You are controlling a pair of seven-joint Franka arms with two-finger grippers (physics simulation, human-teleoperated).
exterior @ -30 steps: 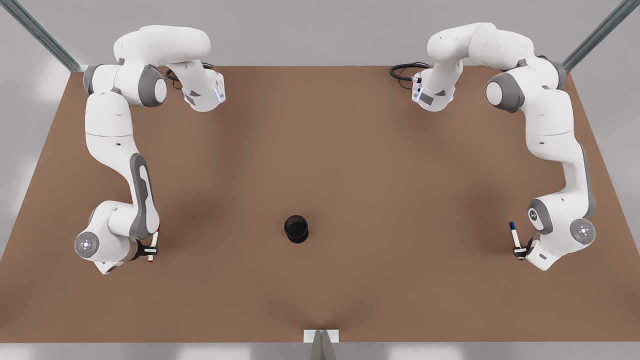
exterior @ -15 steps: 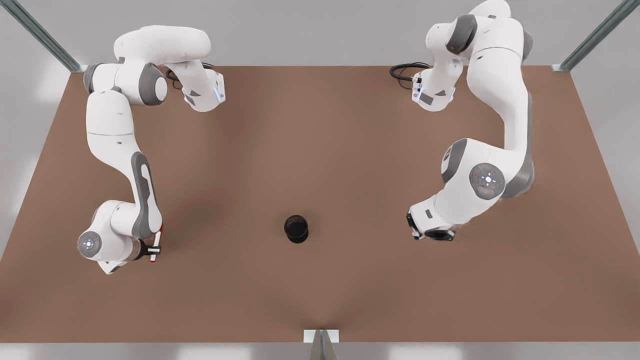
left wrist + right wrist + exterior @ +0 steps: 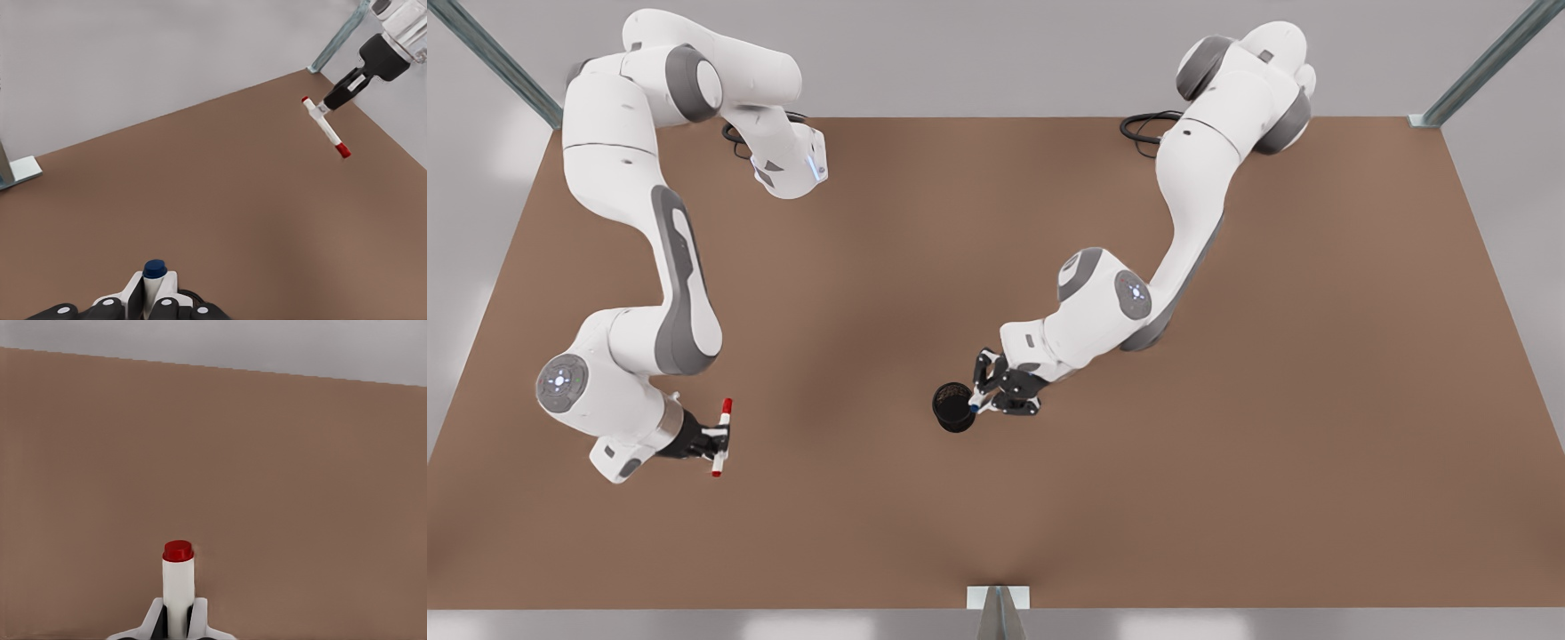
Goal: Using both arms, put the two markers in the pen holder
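Brown and bare, the bench (image 3: 1227, 462) sits under plain grey walls with metal struts at its corners. At its middle stands the pen holder (image 3: 953, 407). The left gripper (image 3: 985, 389) hangs just beside the holder's rim, jaws clenched on the blue marker (image 3: 154, 275). Well apart, on the front view's left, the right gripper (image 3: 713, 437) grasps the red marker (image 3: 721, 437) above the bench. To finish this step well, the blue marker should be centred over the opening and near upright before the jaws release, or it may catch the rim.
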